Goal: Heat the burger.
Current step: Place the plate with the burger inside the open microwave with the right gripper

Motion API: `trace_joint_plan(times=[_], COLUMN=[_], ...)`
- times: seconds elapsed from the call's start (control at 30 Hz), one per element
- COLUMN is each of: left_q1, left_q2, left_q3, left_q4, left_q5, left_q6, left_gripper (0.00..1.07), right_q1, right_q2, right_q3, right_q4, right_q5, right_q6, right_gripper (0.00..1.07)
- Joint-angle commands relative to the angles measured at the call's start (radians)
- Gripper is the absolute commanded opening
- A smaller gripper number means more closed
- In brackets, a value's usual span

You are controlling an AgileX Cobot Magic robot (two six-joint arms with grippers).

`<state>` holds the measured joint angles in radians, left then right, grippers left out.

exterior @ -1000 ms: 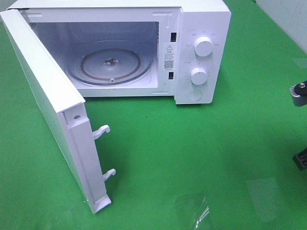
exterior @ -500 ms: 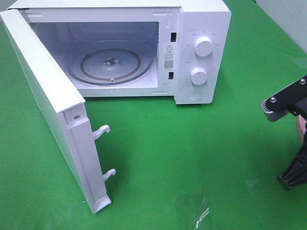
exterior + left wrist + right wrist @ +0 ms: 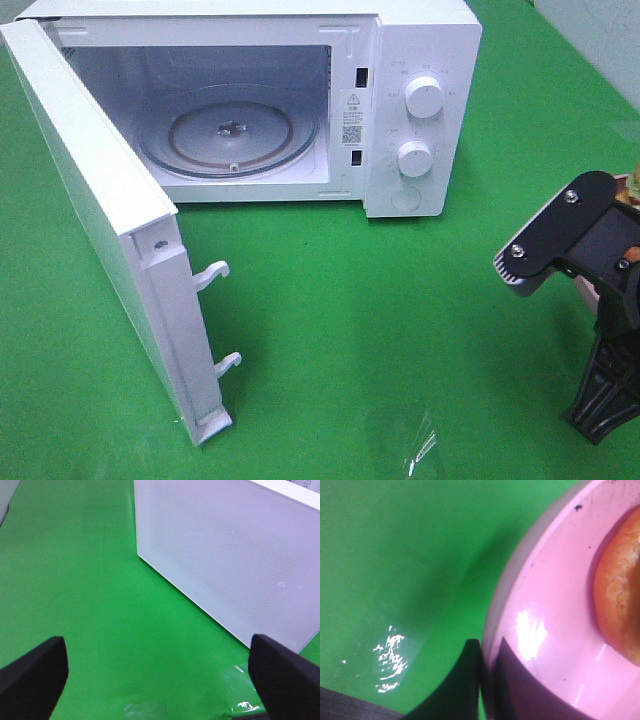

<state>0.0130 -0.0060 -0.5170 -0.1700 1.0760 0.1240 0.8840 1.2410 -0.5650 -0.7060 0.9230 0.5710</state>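
The burger sits on a pink plate. Only part of its brown bun shows in the right wrist view. The right gripper is clenched on the plate's rim, with one dark finger outside the rim and the other on the inside. In the high view the right arm is at the right edge, over the green desk and well apart from the microwave.

The microwave stands at the back of the desk. Its door is swung wide to the left, and the glass turntable inside is bare. Two white knobs sit one above the other on the front panel.

The left gripper is released, its fingers spread wide with nothing between them. It hangs over the desk, facing the door's outer face.
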Motion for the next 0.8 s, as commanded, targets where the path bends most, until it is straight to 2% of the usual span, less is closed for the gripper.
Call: trace_joint_plan(times=[0.03,0.43,0.8], left_q1=[0.002,0.002,0.002], left_q2=[-0.002,-0.002,-0.002], left_q3=[0.0,0.0,0.0], left_q4=[-0.008,-0.008,-0.008], left_q5=[-0.001,-0.001,-0.001], left_q6=[-0.001,-0.001,-0.001], left_gripper=[0.89,0.89,0.89], right_q1=[0.049,0.182,0.19], right_q2=[-0.013,-0.013,-0.013], right_q3=[0.0,0.0,0.0], right_q4=[-0.072,-0.129,-0.13], right_q5=[0.031,0.025,-0.069], right_q6=[-0.038,-0.105,-0.227], right_gripper=[0.0,0.0,0.0])
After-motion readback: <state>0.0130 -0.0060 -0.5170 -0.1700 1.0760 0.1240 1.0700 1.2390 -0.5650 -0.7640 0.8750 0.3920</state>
